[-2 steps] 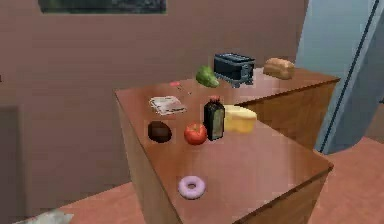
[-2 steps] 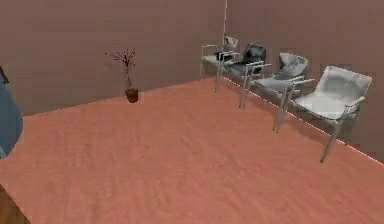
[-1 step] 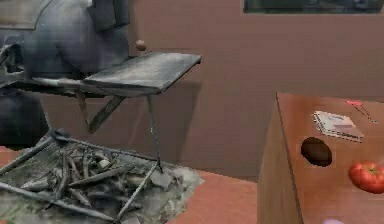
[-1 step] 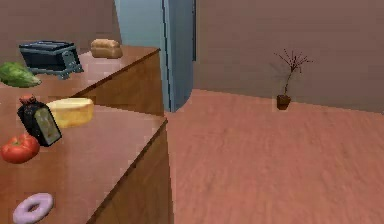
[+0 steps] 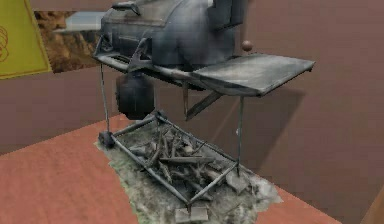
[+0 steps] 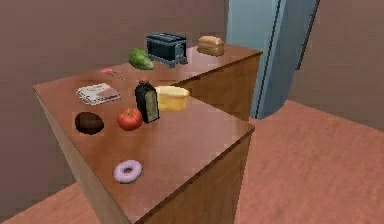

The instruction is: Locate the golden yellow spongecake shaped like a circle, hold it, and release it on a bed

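Note:
A round golden yellow cake [image 6: 172,97] sits on a brown wooden counter [image 6: 200,135], just past its middle, behind a dark bottle [image 6: 147,101]. In front of the bottle lie a red tomato-like thing [image 6: 129,119] and a dark brown round lump [image 6: 89,122]. A pink ring doughnut [image 6: 127,171] lies near the counter's near edge.
Farther back on the counter stand a dark toaster [image 6: 166,47], a bread loaf [image 6: 210,45] and a green vegetable [image 6: 140,59]; a folded paper [image 6: 97,94] lies at the counter's left. A pale blue fridge [image 6: 270,50] rises behind. The forward view holds a grey metal grill on a stand [image 5: 190,50] above a rack of scrap [image 5: 180,155].

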Robot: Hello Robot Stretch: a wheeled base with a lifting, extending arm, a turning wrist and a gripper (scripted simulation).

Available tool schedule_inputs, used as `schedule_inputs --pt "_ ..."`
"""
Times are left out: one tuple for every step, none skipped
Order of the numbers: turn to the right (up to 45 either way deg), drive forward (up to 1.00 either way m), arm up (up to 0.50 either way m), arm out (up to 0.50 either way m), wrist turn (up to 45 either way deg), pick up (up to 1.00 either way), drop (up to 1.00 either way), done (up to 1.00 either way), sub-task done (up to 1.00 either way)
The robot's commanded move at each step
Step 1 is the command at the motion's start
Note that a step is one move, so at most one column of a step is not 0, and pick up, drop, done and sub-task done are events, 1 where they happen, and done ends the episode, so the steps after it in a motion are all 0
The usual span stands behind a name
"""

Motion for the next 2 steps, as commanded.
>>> schedule_inputs --pt "0.0 0.00 0.50 0.00 0.0 0.00 0.00 0.00 0.00" --pt "0.0 0.00 0.38 0.00 0.0 0.00 0.00 0.00 0.00"
